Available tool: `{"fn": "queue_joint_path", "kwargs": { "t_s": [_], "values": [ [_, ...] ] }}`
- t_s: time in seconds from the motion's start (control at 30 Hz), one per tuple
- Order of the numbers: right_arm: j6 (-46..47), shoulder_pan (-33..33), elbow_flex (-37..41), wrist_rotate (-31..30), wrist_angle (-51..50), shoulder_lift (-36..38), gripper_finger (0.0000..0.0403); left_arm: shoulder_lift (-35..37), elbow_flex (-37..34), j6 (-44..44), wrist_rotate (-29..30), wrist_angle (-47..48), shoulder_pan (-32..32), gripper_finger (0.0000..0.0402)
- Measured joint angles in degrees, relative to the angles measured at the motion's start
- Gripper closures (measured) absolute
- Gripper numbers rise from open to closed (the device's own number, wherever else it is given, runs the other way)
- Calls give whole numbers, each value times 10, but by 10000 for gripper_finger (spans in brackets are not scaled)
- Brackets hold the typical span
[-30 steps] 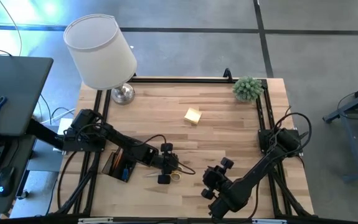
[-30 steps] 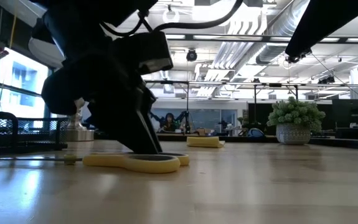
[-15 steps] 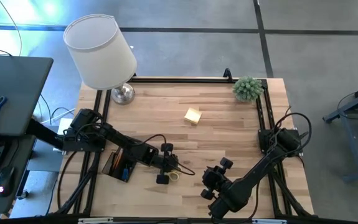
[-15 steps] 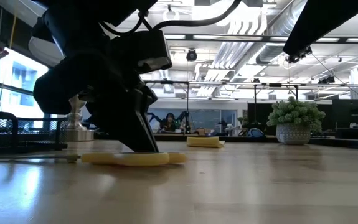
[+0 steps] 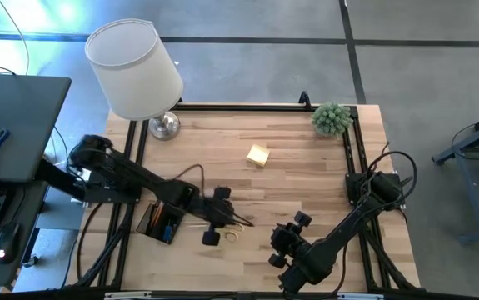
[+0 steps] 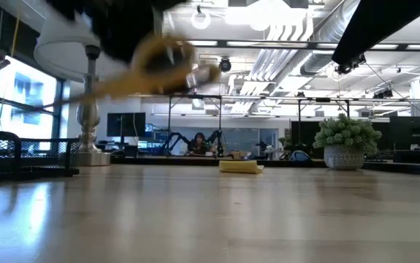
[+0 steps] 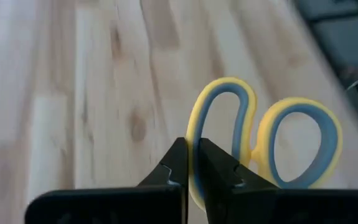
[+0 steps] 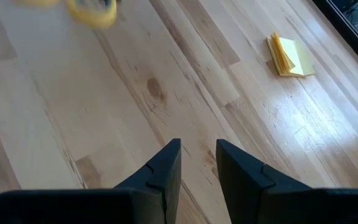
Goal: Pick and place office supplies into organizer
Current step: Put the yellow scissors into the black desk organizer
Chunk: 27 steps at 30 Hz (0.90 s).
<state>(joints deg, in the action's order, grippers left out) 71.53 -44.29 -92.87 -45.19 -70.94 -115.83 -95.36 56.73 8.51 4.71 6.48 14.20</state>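
Scissors point(image 7: 253, 146) have just come up off the surface point(image 5: 306, 183), clamped in your left hand point(image 7: 191, 163), so carry them to the organizer point(image 5: 161, 222); right hand point(image 8: 197, 162) waits, slightly parted.

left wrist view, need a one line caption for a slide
Left gripper shut on one handle loop of the yellow-handled scissors, held above the wooden table.

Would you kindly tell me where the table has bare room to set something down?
Bare wood lies between the sticky-note pad and plant, and between lamp base and pad. It is crowded by the organizer, where the left pincer holds scissors.
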Motion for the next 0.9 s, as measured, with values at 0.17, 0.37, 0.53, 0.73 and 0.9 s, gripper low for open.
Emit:
{"fn": "queue_joint_path", "kwargs": {
  "t_s": [0.17,0.37,0.53,0.73,0.9],
  "values": [
    [1,-5,0,-5,7,0,308,99,-5,-7,-6,6,0,400],
    [5,-18,0,-43,17,0,308,266,-62,-7,-19,-8,3,400],
    [5,-23,0,-118,34,0,308,411,-129,21,5,-16,28,401],
    [-2,3,0,-180,66,0,308,543,-189,31,112,-22,99,401],
    [-125,51,0,-189,184,0,308,616,-228,16,202,-32,161,401]
  ]
}}
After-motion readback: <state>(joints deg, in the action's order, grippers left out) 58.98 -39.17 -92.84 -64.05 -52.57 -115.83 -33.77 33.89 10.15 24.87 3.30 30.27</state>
